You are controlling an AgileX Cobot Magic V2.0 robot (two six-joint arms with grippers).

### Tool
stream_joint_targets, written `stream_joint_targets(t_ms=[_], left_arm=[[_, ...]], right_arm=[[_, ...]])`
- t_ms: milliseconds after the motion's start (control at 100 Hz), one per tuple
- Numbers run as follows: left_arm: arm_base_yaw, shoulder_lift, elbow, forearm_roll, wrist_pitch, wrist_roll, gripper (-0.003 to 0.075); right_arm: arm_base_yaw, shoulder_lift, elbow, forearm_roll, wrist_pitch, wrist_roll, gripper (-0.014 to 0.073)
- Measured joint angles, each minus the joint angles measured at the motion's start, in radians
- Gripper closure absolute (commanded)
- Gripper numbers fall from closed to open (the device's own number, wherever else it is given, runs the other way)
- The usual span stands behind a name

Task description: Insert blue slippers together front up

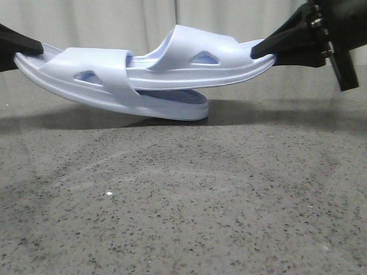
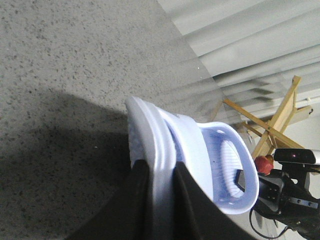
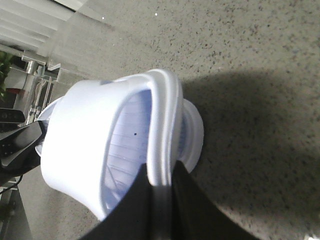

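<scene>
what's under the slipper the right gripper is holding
The other slipper, held by the left gripper, passes beneath the right gripper's slipper; its ridged footbed shows, its end touches the table. The overlap is visible.

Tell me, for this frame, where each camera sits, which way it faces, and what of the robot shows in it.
Front view: low over the table, facing forward; the left hand and right hand each hold one of the blue slippers by an end.
Left wrist view: on the left arm, looking along its fingers clamped on a slipper edge.
Right wrist view: on the right arm, looking along its fingers clamped on the other slipper's edge.
Shared: all three views show the slippers and speckled tabletop.
</scene>
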Motion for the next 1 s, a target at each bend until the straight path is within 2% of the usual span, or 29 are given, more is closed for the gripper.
stream_joint_targets(t_ms=[270,320,440,560,730,890,1000], left_arm=[[-0.012,0.04,0.0,-0.031,-0.072,0.008,0.0705],[-0.012,0.041,0.0,-0.032,-0.074,0.01,0.0705],[-0.005,0.041,0.0,-0.033,-0.065,0.022,0.0705],[0.019,0.041,0.0,-0.015,-0.008,0.023,0.0705],[0.036,0.041,0.0,0.014,0.055,0.023,0.0705],[0.037,0.041,0.0,0.028,0.053,0.026,0.0705],[0.033,0.041,0.0,0.029,0.026,0.043,0.0704]], right_arm=[[0.065,0.096,-0.094,0.0,-0.043,0.0,0.0683],[0.065,0.098,-0.097,-0.002,-0.043,0.0,0.0647],[0.05,0.099,-0.1,-0.026,-0.019,0.0,0.0487],[0.01,0.1,-0.1,-0.057,0.103,0.0,0.04],[-0.103,0.1,-0.1,-0.063,0.274,-0.001,0.0396],[-0.211,0.091,-0.1,-0.065,0.289,-0.001,0.0396],[-0.235,0.074,-0.101,-0.067,0.292,-0.001,0.0403]])
